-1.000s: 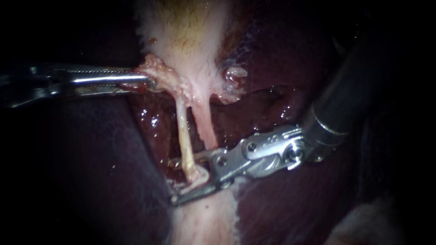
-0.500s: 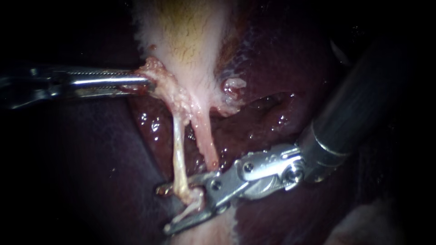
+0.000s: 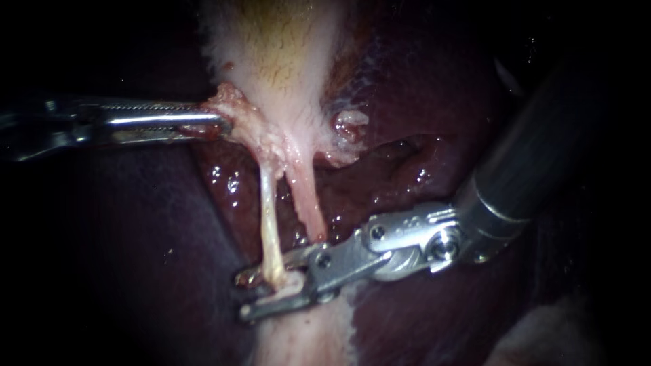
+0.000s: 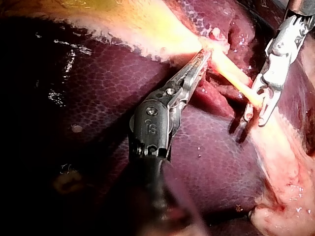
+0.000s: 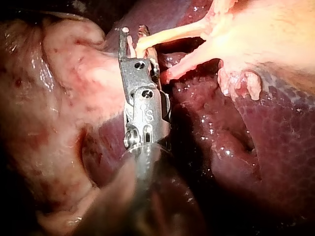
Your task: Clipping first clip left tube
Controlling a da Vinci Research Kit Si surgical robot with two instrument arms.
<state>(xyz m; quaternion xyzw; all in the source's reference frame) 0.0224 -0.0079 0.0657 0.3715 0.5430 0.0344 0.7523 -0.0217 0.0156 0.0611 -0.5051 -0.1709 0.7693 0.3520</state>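
Over the liver [image 3: 135, 257], the right instrument [image 3: 254, 295] straddles the left tube [image 3: 269, 217] low down.
Nearest, its jaws stand apart with the tube between them; the left wrist view shows that gap plainest. The right wrist view shows the right tube [image 3: 306, 203] ending beside the instrument's hinge. Farther back, the left instrument [image 3: 220, 123] pinches the gallbladder [image 3: 285, 61] at its ragged lower edge.

The left tube [image 3: 269, 217] is lost among the jaws of your right instrument [image 3: 242, 296]; you cannot tell where it ends. The top edge cuts off the gallbladder [image 3: 271, 54], and the shaft of your left instrument [image 3: 218, 123] fades into darkness.
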